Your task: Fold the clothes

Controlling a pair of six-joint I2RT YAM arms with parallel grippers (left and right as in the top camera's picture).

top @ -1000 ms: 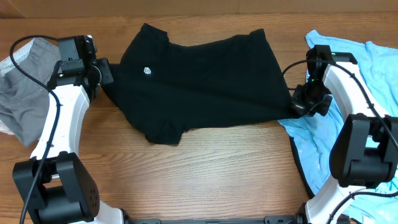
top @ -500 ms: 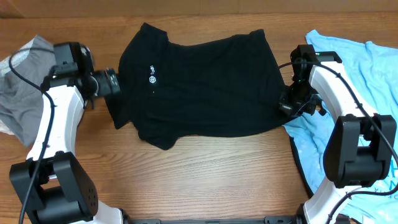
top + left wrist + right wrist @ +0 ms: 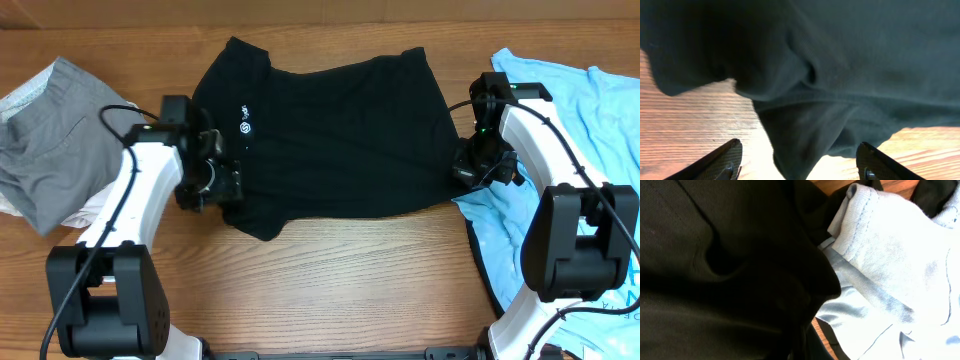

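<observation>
A black t-shirt point(image 3: 340, 130) lies spread flat across the middle of the table, with a small white logo near its left side. My left gripper point(image 3: 212, 186) stands open over the shirt's lower left edge. In the left wrist view a fold of the black shirt point(image 3: 805, 135) hangs between the wide-apart fingers point(image 3: 725, 160) without being pinched. My right gripper point(image 3: 478, 168) is at the shirt's lower right corner, shut on the black fabric. In the right wrist view, bunched black cloth point(image 3: 715, 255) hides its fingers.
A light blue garment point(image 3: 600, 110) lies crumpled at the right, partly under my right arm, and touches the black shirt point(image 3: 890, 255). A grey garment point(image 3: 45, 150) is heaped at the far left. Bare wooden table point(image 3: 350, 280) runs along the front.
My left gripper let go of the shirt's left sleeve, opened, and swung right and toward the front to the shirt's lower left edge. The shirt stayed mostly in place. My right gripper barely moved.
</observation>
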